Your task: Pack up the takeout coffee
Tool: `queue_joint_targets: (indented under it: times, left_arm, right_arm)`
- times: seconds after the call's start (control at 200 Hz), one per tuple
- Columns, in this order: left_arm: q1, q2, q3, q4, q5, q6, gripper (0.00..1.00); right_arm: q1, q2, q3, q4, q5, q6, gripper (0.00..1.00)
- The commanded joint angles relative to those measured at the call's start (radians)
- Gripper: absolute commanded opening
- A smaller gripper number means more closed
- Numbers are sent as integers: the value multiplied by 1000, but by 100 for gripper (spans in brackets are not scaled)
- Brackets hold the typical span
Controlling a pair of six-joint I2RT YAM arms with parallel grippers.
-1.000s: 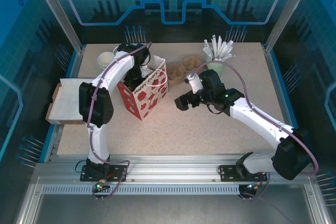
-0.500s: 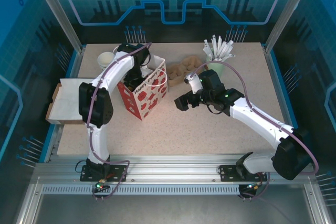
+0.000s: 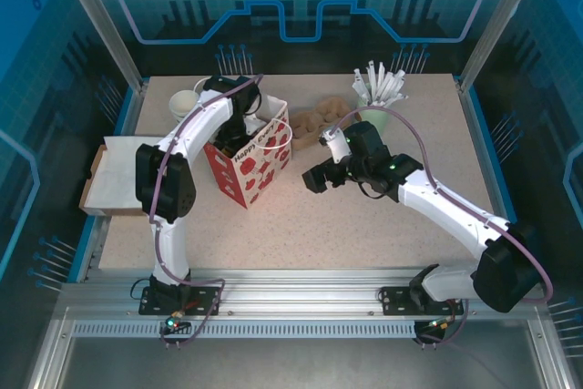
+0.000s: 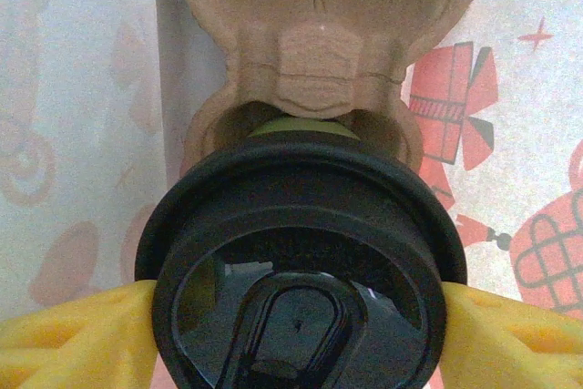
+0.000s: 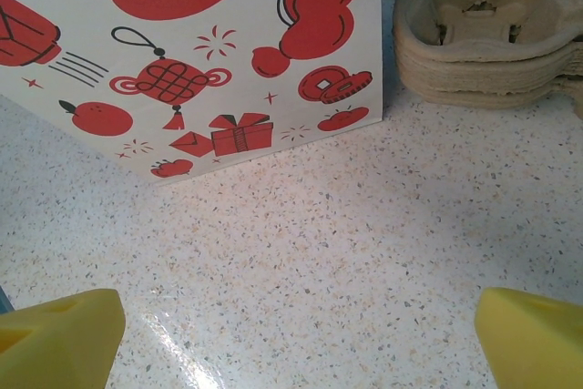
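The takeout coffee, a dark olive cup under a round black lid, sits in a brown pulp carrier inside the red-and-white bag. My left gripper reaches down into the bag. Its yellow fingers flank the lid on both sides. The lid hides whether they touch the cup. In the top view the left gripper is down in the bag's mouth. My right gripper hovers low over the table just right of the bag. It is open with nothing between its fingers.
A stack of brown pulp carriers lies right of the bag. A pale mint cup of white sticks stands at the back right. White paper cups stand at the back left, and a flat white box lies at the left edge.
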Motion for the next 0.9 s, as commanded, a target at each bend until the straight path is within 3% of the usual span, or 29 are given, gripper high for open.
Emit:
queue_joint_targets:
  times: [0.0, 0.895]
  left_arm:
    - [-10, -52, 11, 0, 39, 5, 77]
    - [-9, -163, 195, -44, 56, 31, 79]
  right_arm:
    - [19, -3, 11, -11, 5, -11, 100]
    - [24, 3, 31, -19, 2, -12, 100]
